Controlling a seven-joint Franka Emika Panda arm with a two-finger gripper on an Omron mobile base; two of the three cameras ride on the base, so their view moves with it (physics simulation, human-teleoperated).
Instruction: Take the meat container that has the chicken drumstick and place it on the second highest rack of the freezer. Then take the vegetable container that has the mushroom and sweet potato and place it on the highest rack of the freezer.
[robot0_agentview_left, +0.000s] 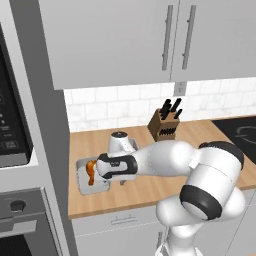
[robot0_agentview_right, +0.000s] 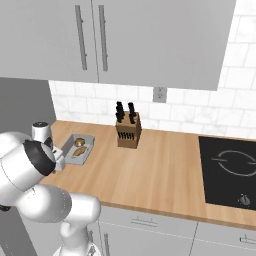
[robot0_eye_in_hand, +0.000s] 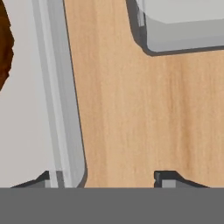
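The meat container (robot0_agentview_left: 86, 186) is a shallow grey tray at the left end of the wooden counter, with the glossy orange-brown chicken drumstick (robot0_agentview_left: 91, 171) lying in it. My hand reaches down over its right side. In the hand view my gripper (robot0_eye_in_hand: 107, 179) is open and straddles the tray's rim (robot0_eye_in_hand: 65, 109): one fingertip (robot0_eye_in_hand: 50, 179) stands at the rim, the other (robot0_eye_in_hand: 164, 178) over bare counter. The drumstick (robot0_eye_in_hand: 3, 52) shows at the left edge. The vegetable container (robot0_agentview_right: 86, 150) lies just behind, holding the mushroom (robot0_agentview_right: 80, 143) and the sweet potato (robot0_agentview_right: 78, 151). The freezer and its racks are out of view.
A knife block (robot0_agentview_right: 127, 131) stands at the back of the counter near the tiled wall. A black cooktop (robot0_agentview_right: 230, 170) is set into the counter at the right. A black-fronted wall oven (robot0_agentview_left: 10, 125) sits at the left, and upper cabinets (robot0_agentview_left: 115, 40) hang overhead.
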